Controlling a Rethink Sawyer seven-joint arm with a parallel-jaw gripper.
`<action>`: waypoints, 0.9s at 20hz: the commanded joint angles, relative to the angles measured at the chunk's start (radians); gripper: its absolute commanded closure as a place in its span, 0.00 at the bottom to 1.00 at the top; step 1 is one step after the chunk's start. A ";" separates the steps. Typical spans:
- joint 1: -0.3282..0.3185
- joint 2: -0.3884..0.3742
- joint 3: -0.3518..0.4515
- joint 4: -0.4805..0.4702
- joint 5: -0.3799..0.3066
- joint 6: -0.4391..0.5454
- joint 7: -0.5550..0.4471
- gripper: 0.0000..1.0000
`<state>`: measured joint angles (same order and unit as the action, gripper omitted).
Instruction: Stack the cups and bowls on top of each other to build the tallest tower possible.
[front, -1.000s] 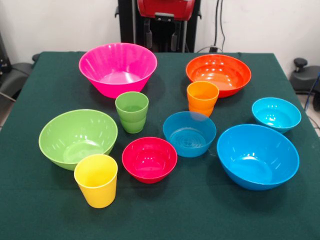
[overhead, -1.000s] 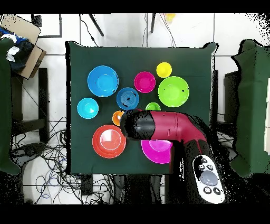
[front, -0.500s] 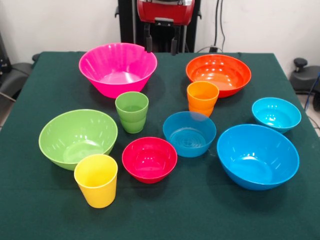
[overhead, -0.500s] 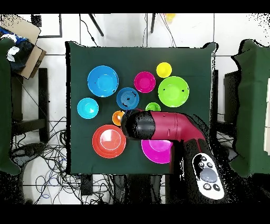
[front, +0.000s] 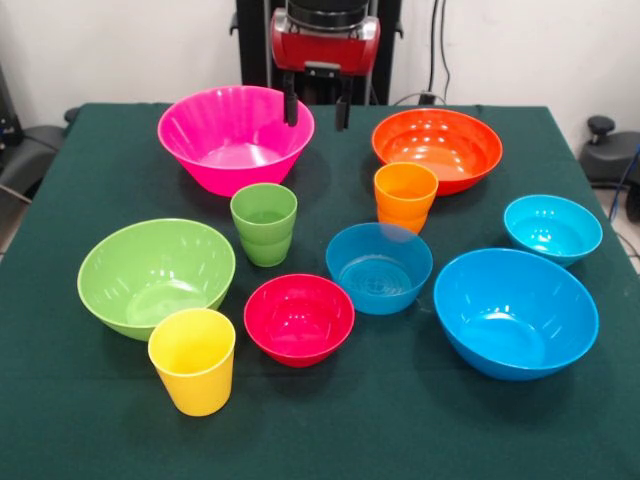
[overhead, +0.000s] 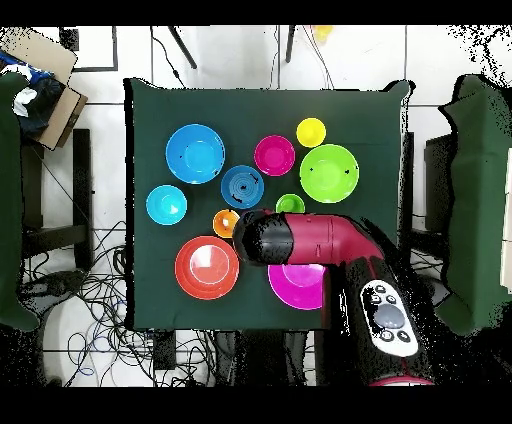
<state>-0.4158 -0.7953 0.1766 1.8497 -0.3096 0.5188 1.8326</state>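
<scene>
My gripper (front: 315, 111) hangs open and empty at the table's far side, its fingertips above the gap between the large pink bowl (front: 235, 135) and the large orange bowl (front: 437, 148). All cups and bowls stand apart, none stacked. The orange cup (front: 405, 197) and green cup (front: 264, 223) stand mid-table. The yellow cup (front: 192, 360) is at the near left. The light green bowl (front: 156, 275), red bowl (front: 299, 318), small blue bowl (front: 379, 267), small cyan bowl (front: 552, 228) and large blue bowl (front: 515, 312) fill the near half. In the overhead view the arm (overhead: 305, 240) covers the gripper and part of the pink bowl (overhead: 297, 288).
The green table cloth (front: 420, 420) ends close behind the far bowls, with the robot's pedestal (front: 320, 60) right past it. A cardboard box (overhead: 40, 70) sits off the table's corner in the overhead view.
The gripper has come down further into the front view, from the top edge to the level of the pink bowl's rim. The cups and bowls have not moved.
</scene>
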 joint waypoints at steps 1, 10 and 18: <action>0.016 0.114 0.000 -0.070 -0.104 -0.100 0.027 0.00; -0.010 0.187 0.005 -0.103 -0.130 -0.156 0.012 0.00; -0.009 0.234 -0.002 -0.142 -0.140 -0.171 0.009 0.00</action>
<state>-0.4210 -0.6180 0.1483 1.7950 -0.3767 0.3921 1.8326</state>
